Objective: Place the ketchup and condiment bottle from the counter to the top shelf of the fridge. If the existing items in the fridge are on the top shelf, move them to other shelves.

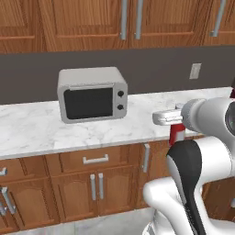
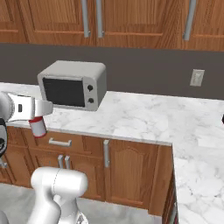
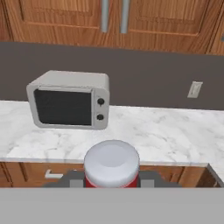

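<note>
Stretching long beyond the jaws, the counter (image 2: 144, 118), marbled, carrying a grey microwave (image 2: 72, 85) far ahead. Reaching level out in front of the cabinets, the gripper (image 2: 38, 114), jaws pinching the ketchup (image 2: 38, 127) just under its white cap. Hanging between the jaws, ketchup's long axis upright, red body pointing down, cap pointing up.

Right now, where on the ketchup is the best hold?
The pincer already grips the ketchup near the top of its red body, just under the white cap, from the side. The slim upright body suits that; keep it.
</note>
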Tool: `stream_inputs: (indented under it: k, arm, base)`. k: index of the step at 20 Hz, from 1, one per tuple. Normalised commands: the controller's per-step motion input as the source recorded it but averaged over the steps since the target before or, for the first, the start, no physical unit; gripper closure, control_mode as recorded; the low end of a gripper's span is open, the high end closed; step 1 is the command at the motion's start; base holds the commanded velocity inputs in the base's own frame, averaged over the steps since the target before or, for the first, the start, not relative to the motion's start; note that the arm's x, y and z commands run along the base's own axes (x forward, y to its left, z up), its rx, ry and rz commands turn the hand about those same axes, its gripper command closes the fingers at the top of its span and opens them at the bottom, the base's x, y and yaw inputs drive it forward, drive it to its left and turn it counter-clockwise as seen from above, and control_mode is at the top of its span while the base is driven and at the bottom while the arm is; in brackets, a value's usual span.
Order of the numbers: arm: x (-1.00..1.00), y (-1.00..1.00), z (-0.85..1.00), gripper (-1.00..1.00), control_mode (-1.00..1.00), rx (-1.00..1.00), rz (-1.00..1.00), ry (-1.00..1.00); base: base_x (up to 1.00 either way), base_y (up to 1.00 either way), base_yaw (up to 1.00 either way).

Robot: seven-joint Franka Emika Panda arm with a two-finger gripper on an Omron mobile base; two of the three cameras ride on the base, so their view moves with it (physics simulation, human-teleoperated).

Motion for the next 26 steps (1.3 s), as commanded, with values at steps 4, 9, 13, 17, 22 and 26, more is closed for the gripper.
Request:
stream_inputs:
  k: [4,9,13,17,22,26]
  arm:
    - [0.00,0.00,0.00,1.00,1.00,0.00,0.00,0.00]
    - [0.00,0.00,0.00,1.00,1.00,0.00,0.00,0.00]
    - [0.00,0.00,0.00,1.00,1.00,0.00,0.00,0.00]
    - [0.00,0.00,0.00,1.00,1.00,0.00,0.00,0.00]
    - [0.00,0.00,0.00,1.00,1.00,0.00,0.00,0.00]
    - [0.00,0.00,0.00,1.00,1.00,0.00,0.00,0.00]
  base:
    - [-1.00,0.32,-0.20]
    - [-0.61,0.44,-0.60]
    - [-0.27,0.16,-0.94]
    - [-0.13,0.11,-0.98]
    - [-0.01,0.06,-1.00]
    - [0.00,0.01,-1.00]
